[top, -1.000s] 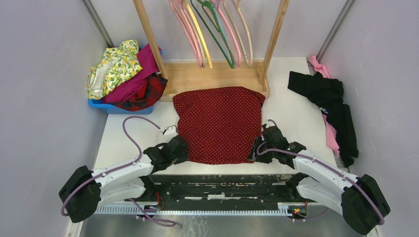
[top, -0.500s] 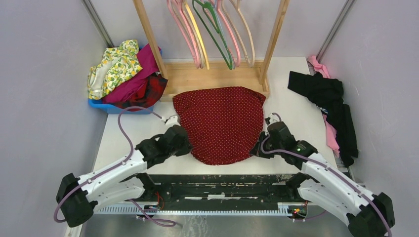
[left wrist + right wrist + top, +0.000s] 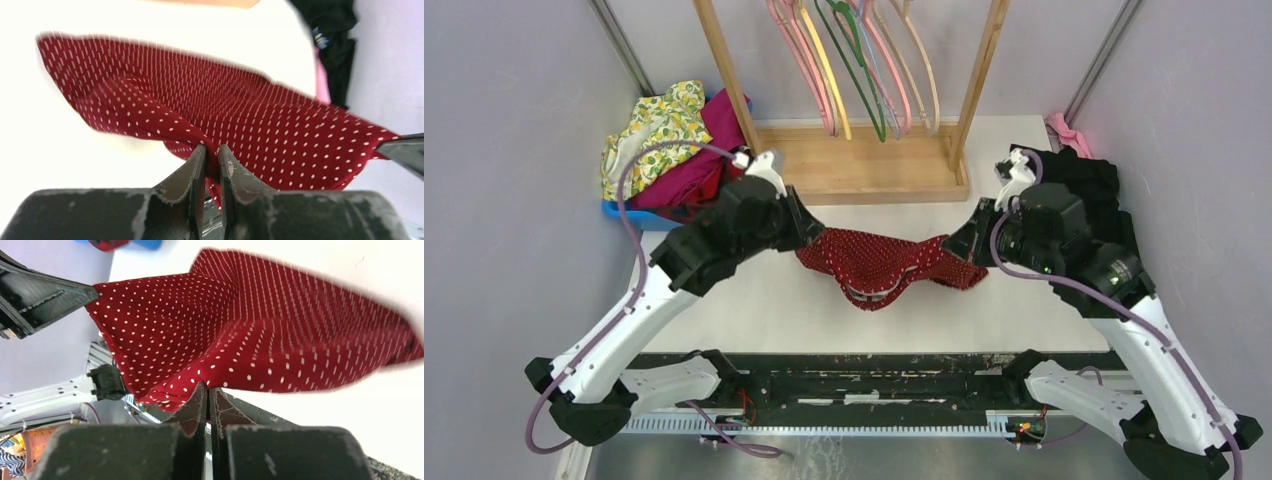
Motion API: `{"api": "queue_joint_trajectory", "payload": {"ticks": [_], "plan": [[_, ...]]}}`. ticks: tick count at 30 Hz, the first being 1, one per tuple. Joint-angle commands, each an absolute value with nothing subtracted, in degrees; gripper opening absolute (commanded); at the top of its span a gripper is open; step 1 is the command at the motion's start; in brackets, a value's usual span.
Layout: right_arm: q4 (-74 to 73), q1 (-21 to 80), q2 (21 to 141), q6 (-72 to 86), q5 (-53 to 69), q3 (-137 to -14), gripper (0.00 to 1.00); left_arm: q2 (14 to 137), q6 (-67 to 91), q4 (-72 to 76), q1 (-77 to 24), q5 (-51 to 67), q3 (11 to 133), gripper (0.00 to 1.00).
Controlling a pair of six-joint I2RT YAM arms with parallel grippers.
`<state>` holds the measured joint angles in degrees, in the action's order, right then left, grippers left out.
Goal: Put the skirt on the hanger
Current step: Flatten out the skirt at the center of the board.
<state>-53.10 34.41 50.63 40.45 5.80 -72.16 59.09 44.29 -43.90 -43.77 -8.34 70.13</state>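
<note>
White matte table underneath; soft dark-red skirt with tiny white dots is strung up sagging over it; one edge is pinched by the left gripper, the other by the right gripper, both clamped tight on cloth.

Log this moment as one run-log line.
left gripper: shut on skirt | right gripper: shut on skirt | skirt: hanging between both grippers, middle sagging

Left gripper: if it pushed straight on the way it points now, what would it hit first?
The skirt it grips, stretched right ahead of the left gripper. Beyond the cloth probably the table; the right gripper sits off to the side.
</note>
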Motion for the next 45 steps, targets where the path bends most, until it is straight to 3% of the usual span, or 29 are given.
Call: {"api": "queue_joint_trajectory", "payload": {"ticks": [1,8,15,18,21,25,28,32,38,45], "plan": [[-59.9,34.7,54.1,35.7,2.1,-85.3,0.01,62.2,37.5,-50.4,-42.0,-7.3,86.0,0.22],[-67.3,34.6,59.1,31.6,-3.2,-97.5,0.01,66.3,32.9,-59.0,-37.7,-8.8,100.6,0.24],[-68.4,34.0,65.7,28.8,-3.3,-102.1,0.01,68.1,31.1,-57.9,-32.9,-5.0,100.3,0.24],[-67.5,33.7,66.6,28.8,-1.8,-101.8,0.01,67.0,30.9,-55.4,-32.9,-0.4,93.5,0.29],[-67.1,33.6,66.0,28.4,-1.5,-100.2,0.01,61.9,32.6,-48.7,-33.0,4.7,78.6,0.52],[-66.9,33.4,65.0,28.2,-1.5,-97.9,0.01,52.0,33.9,-32.3,-33.4,20.6,60.1,0.65],[-66.5,33.1,64.9,28.0,-1.5,-96.7,0.01,44.5,34.3,-24.8,-35.0,21.4,49.1,0.77],[-65.5,32.9,65.4,28.1,-0.8,-95.8,0.01,41.6,35.7,-19.6,-38.3,22.4,41.4,0.78],[-64.6,32.5,65.5,28.4,-0.2,-95.1,0.01,42.7,37.3,-16.1,-50.8,11.2,36.1,0.78],[-64.6,32.1,64.9,28.3,0.2,-94.9,0.01,47.9,37.9,-9.9,-55.2,6.8,31.5,0.76]]}}
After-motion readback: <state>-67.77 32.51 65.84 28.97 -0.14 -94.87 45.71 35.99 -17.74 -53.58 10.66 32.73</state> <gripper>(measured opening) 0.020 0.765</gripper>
